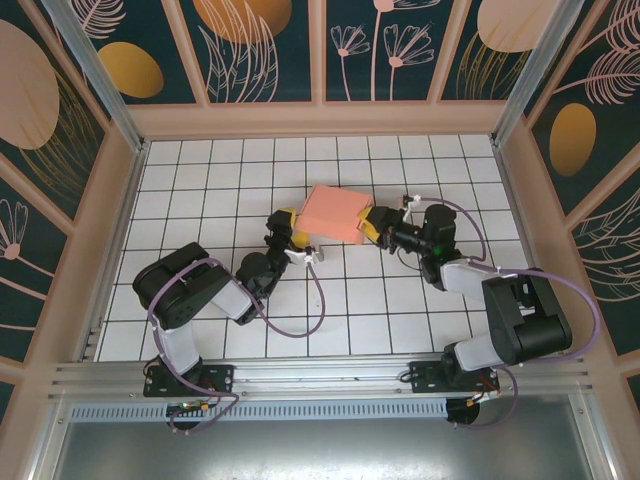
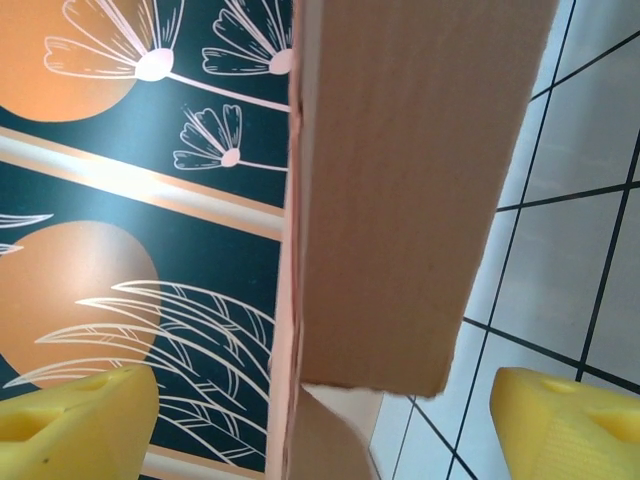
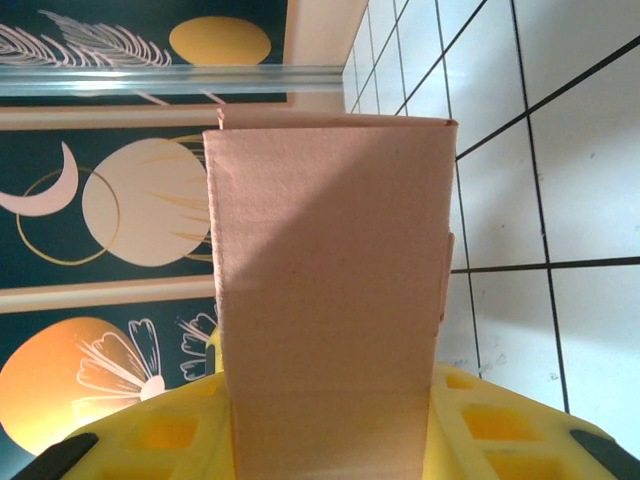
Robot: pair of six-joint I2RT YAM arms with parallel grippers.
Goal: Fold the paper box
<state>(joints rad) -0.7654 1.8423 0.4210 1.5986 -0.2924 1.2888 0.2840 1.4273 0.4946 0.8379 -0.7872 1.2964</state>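
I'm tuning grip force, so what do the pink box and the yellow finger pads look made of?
The paper box: thin salmon-pink cardboard, matte, with faint fibrous grain and a slightly ragged cut edge. The yellow finger pads: probably soft foam or moulded rubber, matte, with square recesses; the look leaves that open.

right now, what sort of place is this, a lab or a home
Most likely a robot lab test cell: a white gridded table, aluminium frame posts holding printed floral wall panels, and a left arm and right arm bolted to a rail.
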